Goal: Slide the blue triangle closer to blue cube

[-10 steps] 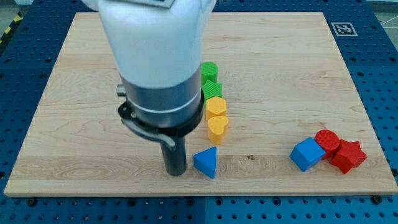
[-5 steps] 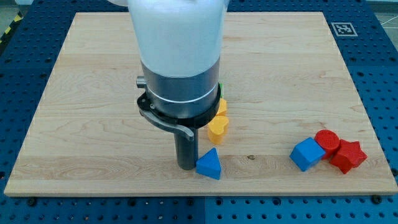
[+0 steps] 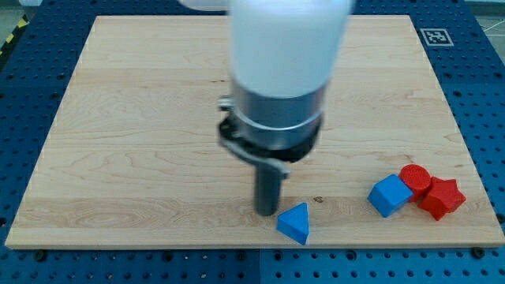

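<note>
The blue triangle (image 3: 295,223) lies near the board's bottom edge, a little right of the middle. My tip (image 3: 267,211) stands just to its upper left, touching or almost touching it. The blue cube (image 3: 390,195) sits further to the view's right, well apart from the triangle, at about the same height in the view. The arm's white and dark body rises above the tip and hides the middle of the board.
A red cylinder (image 3: 414,177) and a red star (image 3: 440,197) sit against the blue cube's right side. The wooden board (image 3: 118,118) ends just below the triangle. The green and yellow blocks are hidden behind the arm.
My tip has moved to the view's right and pushed the blue triangle right and slightly down, closer to the blue cube. The arm now covers the green and yellow blocks.
</note>
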